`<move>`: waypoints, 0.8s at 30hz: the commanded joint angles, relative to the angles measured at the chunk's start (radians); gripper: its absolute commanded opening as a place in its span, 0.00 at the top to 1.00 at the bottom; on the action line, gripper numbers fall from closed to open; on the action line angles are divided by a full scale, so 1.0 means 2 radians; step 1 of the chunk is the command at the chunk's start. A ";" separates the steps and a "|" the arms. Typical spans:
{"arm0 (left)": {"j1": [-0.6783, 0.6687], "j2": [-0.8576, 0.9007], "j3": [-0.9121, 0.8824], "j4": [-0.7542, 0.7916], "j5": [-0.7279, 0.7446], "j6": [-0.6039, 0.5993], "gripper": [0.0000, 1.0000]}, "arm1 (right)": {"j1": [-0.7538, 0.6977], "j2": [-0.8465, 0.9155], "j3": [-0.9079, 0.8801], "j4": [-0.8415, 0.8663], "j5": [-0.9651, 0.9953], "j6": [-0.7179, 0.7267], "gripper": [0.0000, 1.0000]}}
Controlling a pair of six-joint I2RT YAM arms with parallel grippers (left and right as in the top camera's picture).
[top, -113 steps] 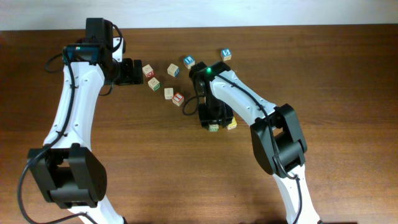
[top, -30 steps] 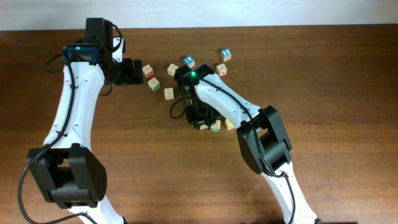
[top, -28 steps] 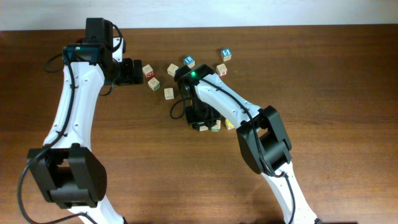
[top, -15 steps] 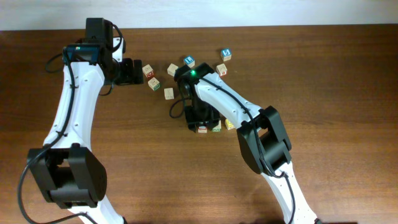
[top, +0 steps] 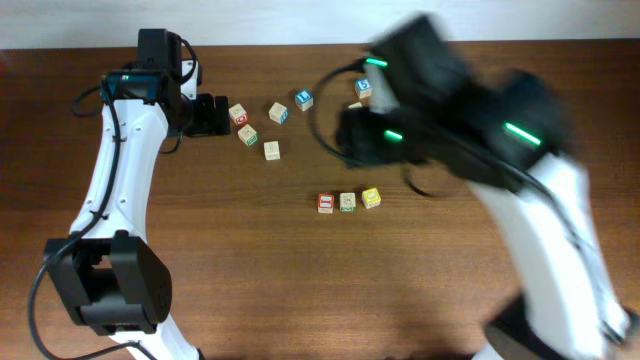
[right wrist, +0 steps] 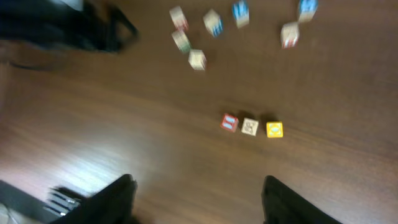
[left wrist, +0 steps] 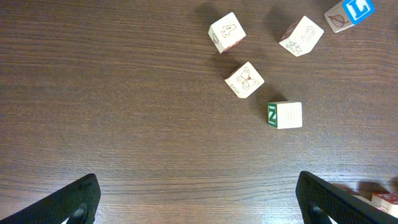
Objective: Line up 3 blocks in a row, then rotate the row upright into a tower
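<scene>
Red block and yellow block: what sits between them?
A green-marked block sits between the red block and the yellow block, clearest in the overhead view.

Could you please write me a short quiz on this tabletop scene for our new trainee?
1. True or false: the red-bordered block, the green-marked block and the yellow block lie in one row on the table.
2. Multiple choice: what does the right gripper hold? A) a blue-faced cube B) nothing C) a pen
3. Fill in: the left gripper has its jaws ___.
Key: 1 true; 2 B; 3 open.
</scene>
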 commanded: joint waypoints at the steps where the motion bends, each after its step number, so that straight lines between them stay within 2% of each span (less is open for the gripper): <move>1: -0.001 0.003 0.010 -0.001 -0.002 -0.003 0.01 | 0.000 -0.122 -0.048 -0.003 0.078 0.008 0.07; 2: -0.001 0.003 0.010 -0.001 -0.002 -0.003 0.01 | 0.000 -0.163 -0.092 -0.003 0.121 0.024 0.02; 5: -0.001 0.003 0.010 -0.001 -0.002 -0.003 0.01 | 0.000 -0.258 -0.252 -0.003 0.233 0.112 0.02; 7: -0.001 0.003 0.010 -0.001 -0.002 -0.003 0.01 | 0.000 -0.290 -0.350 0.023 0.251 0.139 0.02; 9: -0.001 0.003 0.010 -0.001 -0.001 -0.004 0.01 | 0.000 -0.299 -0.424 0.074 0.245 0.139 0.02; 11: -0.001 0.003 0.010 -0.001 0.037 -0.003 0.01 | -0.003 -0.282 -0.496 0.127 0.239 0.138 0.02; 14: -0.001 0.003 0.010 -0.002 0.085 -0.003 0.01 | -0.051 -0.211 -0.548 0.168 0.190 0.130 0.02; 18: -0.002 0.003 0.010 -0.005 0.118 -0.004 0.01 | -0.110 -0.109 -0.549 0.229 0.115 0.039 0.39; 21: -0.005 0.004 0.005 -0.008 0.118 -0.030 0.01 | -0.148 -0.040 -0.549 0.273 0.050 -0.015 0.53; 23: -0.014 0.004 -0.006 -0.006 0.117 -0.065 0.08 | -0.168 0.003 -0.549 0.295 0.013 -0.030 0.62; 24: -0.022 0.004 -0.015 -0.003 0.114 -0.077 0.16 | -0.179 0.030 -0.549 0.312 -0.018 -0.045 0.64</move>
